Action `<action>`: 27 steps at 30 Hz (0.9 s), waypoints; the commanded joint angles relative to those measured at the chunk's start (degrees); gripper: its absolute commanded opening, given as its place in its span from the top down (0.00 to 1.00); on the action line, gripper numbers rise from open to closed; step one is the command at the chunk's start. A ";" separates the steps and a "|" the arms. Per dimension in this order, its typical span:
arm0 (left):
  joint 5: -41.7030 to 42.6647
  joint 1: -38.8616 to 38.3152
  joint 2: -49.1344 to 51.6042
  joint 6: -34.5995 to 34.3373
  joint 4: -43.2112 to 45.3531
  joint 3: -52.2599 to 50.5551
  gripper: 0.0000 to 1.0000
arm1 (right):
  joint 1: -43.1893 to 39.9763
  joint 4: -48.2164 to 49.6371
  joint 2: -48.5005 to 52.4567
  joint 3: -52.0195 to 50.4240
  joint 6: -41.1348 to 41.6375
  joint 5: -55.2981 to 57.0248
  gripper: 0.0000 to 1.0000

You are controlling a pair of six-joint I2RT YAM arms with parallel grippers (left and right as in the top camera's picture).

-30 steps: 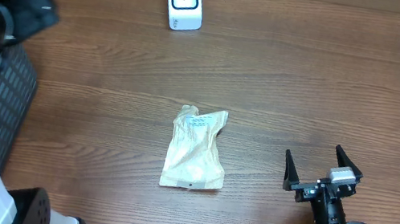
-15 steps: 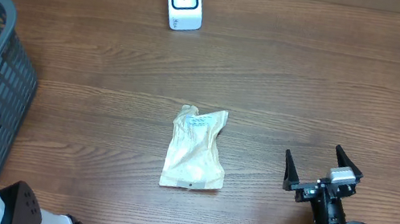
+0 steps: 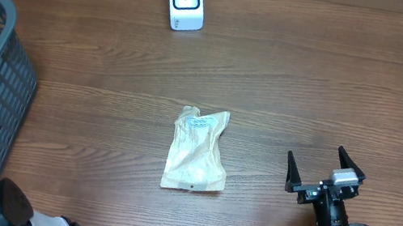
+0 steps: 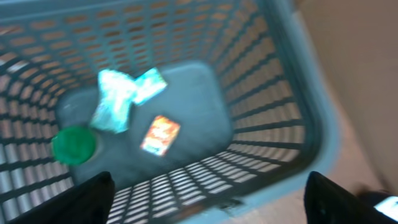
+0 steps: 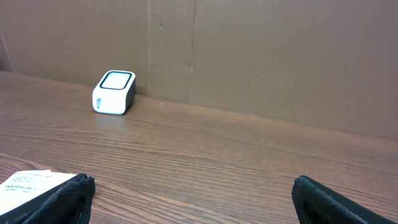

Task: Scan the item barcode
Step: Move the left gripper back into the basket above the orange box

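Even, fairly bright light; faint soft shadow beside the paper pouch (image 3: 195, 160). Overhead and right wrist views sharp. Left wrist view motion-blurred, basket (image 4: 280, 112) mesh smeared.

wood table (image 3: 313, 82), cardboard wall (image 5: 280, 50)

Looks like a mock shop checkout I'm working at: barcode scanner (image 3: 186, 1), grey shopping basket (image 3: 6, 15), wood table (image 3: 313, 82), cardboard backdrop (image 5: 249, 56).
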 commanded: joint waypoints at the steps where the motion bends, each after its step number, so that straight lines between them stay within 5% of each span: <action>1: -3.43 2.34 3.30 1.88 -1.49 -2.08 0.20 | -0.07 0.17 -0.68 -0.61 0.37 0.04 0.00; 10: -2.69 5.22 5.77 6.47 5.64 -21.29 0.19 | -0.07 0.20 -0.68 -0.61 0.37 0.07 0.00; 16: -2.47 5.22 5.97 9.29 14.86 -33.27 0.30 | -0.07 0.20 -0.68 -0.61 0.37 0.07 0.00; 27: -1.33 5.22 8.52 13.31 28.48 -47.95 0.28 | -0.07 0.17 -0.68 -0.61 0.37 0.07 0.00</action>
